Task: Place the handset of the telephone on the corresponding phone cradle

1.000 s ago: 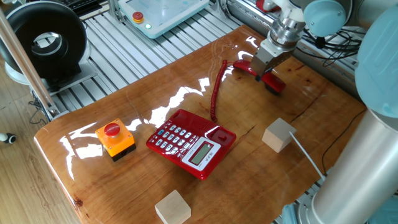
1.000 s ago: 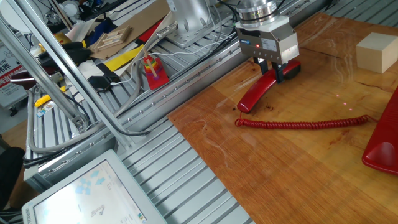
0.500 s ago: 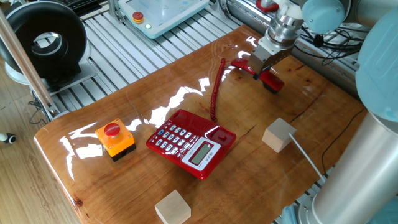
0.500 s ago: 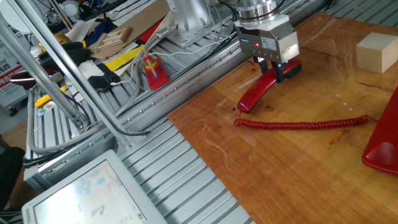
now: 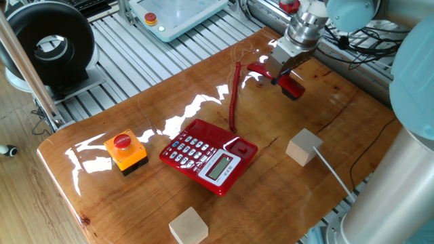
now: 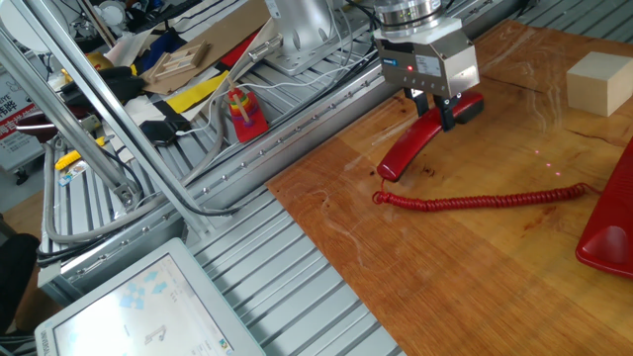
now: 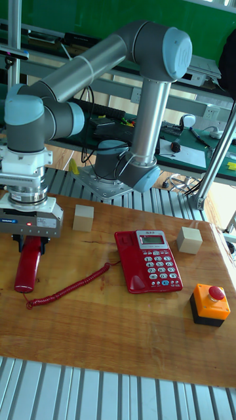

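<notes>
The red handset (image 5: 290, 87) hangs slightly tilted just above the table's far corner, and my gripper (image 5: 280, 72) is shut on its middle. From the other side the handset (image 6: 411, 146) slopes down from the gripper (image 6: 442, 109), its low end close to the wood. Its red coiled cord (image 5: 234, 98) runs to the red telephone (image 5: 207, 155) in the middle of the table. The phone cradle (image 5: 241, 146) is bare beside the keypad. In the tall view the gripper (image 7: 31, 244) grips the handset (image 7: 25, 269) far left of the telephone (image 7: 149, 259), whose cradle (image 7: 128, 257) is its left strip.
An orange box with a red button (image 5: 125, 150) stands left of the telephone. Wooden blocks sit right of the phone (image 5: 304, 146) and at the front edge (image 5: 188, 226). The coiled cord (image 6: 485, 201) lies across the wood. Metal rails border the table.
My gripper has risen a little and shifted left with the handset; the handset's held end is now off the table, and the cord has been drawn along slightly.
</notes>
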